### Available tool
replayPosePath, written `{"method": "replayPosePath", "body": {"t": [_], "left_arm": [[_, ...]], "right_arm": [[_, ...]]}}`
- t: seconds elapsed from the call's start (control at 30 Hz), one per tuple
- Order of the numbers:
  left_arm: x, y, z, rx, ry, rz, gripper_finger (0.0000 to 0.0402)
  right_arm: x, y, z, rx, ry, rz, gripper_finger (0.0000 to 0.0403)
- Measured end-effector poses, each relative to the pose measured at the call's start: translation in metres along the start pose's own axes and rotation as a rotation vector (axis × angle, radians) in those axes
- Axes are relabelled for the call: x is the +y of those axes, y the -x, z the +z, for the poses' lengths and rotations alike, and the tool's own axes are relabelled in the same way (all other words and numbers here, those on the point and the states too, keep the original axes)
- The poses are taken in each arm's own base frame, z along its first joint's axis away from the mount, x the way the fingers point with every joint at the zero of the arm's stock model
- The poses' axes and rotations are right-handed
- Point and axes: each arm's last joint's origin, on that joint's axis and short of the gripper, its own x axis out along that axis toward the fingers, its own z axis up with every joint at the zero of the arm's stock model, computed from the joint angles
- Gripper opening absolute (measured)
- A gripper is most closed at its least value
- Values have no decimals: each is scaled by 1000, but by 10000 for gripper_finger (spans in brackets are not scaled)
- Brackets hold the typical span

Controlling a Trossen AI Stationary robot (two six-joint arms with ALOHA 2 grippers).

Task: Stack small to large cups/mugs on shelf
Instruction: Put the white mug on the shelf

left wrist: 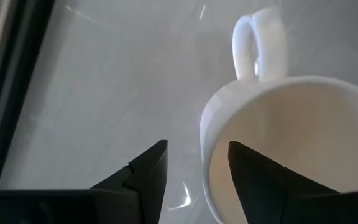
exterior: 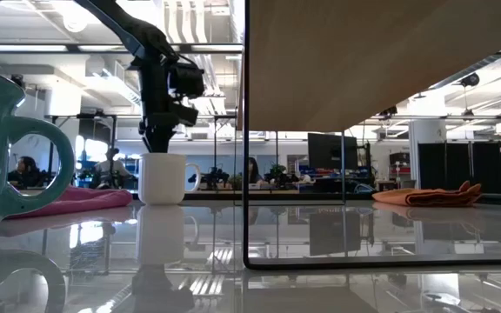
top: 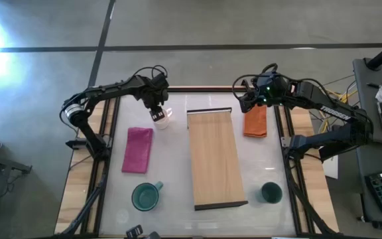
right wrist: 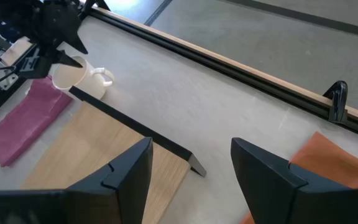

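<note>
The small white mug (top: 161,120) stands upright on its base on the table at the far left, left of the shelf (top: 214,159). Its handle (left wrist: 253,43) points toward the shelf. My left gripper (left wrist: 194,168) is open right above the mug, pointing down. One finger is over the mug's inside and the other is outside, with the rim wall (left wrist: 205,149) between them. The teal-green mug (top: 146,196) stands near left. The dark green cup (top: 270,192) stands near right. My right gripper (right wrist: 191,168) is open and empty at the far right, above the orange cloth (top: 256,123). My left gripper comes at the white mug from above with its fingertips (exterior: 156,148) at rim height. One finger is inside the rim and one outside, on the side away from the handle. I cannot tell whether either finger touches the wall. The mug stands on the table.
A magenta cloth (top: 138,149) lies left of the shelf, just nearer than the white mug. The shelf's black rails (top: 209,111) stand at its far and near ends. The table's frame rails (right wrist: 241,68) run along its edges. People sit in the room beyond (exterior: 24,169).
</note>
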Motion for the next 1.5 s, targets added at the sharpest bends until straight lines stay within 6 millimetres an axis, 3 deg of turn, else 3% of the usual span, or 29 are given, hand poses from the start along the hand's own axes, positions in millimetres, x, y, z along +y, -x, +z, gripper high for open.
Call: {"method": "replayPosePath", "body": {"t": [0.2, 0.3, 0.47, 0.67, 0.77, 1.03, 1.17, 1.3, 1.5], "left_arm": [[0, -15, 3, 36, -53, -6, 144], [1, -15, 4, 37, -75, -7, 114], [1, -15, 6, 21, -78, -1, 20], [-3, -5, 3, 21, -100, -17, 2], [-10, 24, 5, 3, -94, -41, 1], [-50, 154, 16, -294, -228, -39, 1], [-79, 205, 28, -474, -327, -51, 0], [-102, 228, 52, -580, -420, -28, 0], [-119, 219, 98, -600, -472, -11, 0]], "right_arm": [[0, 0, 0, 0, 0, -1, 211], [0, 0, 0, 0, 1, -1, 211], [0, 0, 0, 0, 0, -1, 211], [0, 0, 0, 3, 1, -3, 211], [-1, 0, -1, 13, 10, -8, 211], [-3, 2, -4, 39, 43, -20, 211], [-5, 3, -7, 66, 70, -31, 211], [-7, 4, -9, 93, 77, -44, 211], [-11, 15, -13, 92, 49, -43, 211]]}}
